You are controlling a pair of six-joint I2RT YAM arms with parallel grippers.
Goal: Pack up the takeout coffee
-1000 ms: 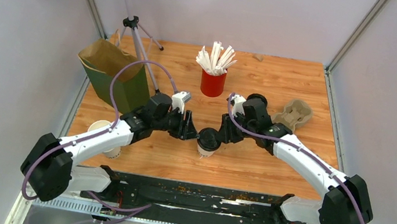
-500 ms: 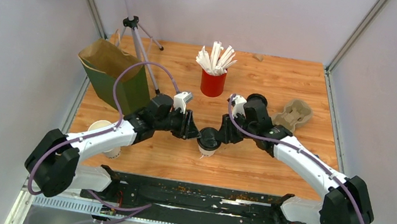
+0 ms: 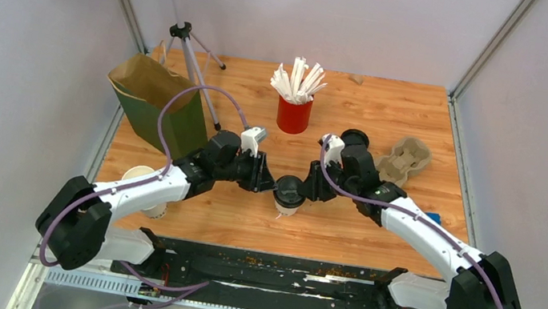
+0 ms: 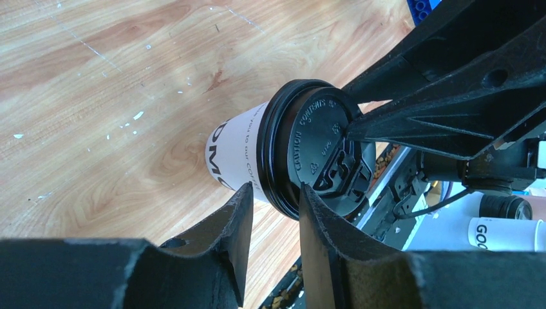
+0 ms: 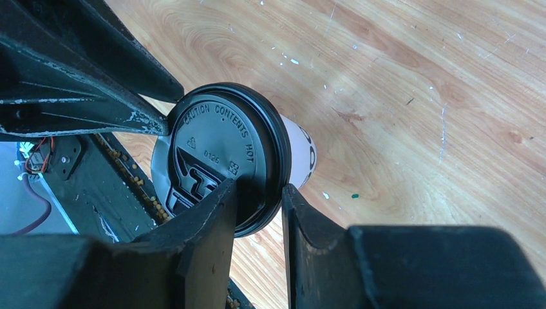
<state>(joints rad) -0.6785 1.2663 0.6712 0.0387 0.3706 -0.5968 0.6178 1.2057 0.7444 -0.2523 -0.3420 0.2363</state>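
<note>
left jaws, right jaws both clamp small white black-lidded paper cup (image 3: 287, 194); next we lift into green paper bag (image 3: 139, 115), upper left.

On my feed the wooden table (image 3: 391, 106) has a green paper bag (image 3: 157, 110) and a tripod (image 3: 187, 61) far left, a red cup of sticks (image 3: 293, 114) far centre, a cardboard cup carrier (image 3: 405, 158) right, an open paper cup (image 3: 135, 175) near left, and the takeout coffee (image 3: 287, 194) mid-table, base contact unclear.

Red cup (image 3: 293, 117) holding white sticks (image 3: 297, 79) at back; tripod (image 3: 191, 62) back left; cardboard carrier (image 3: 404, 158) right.
</note>
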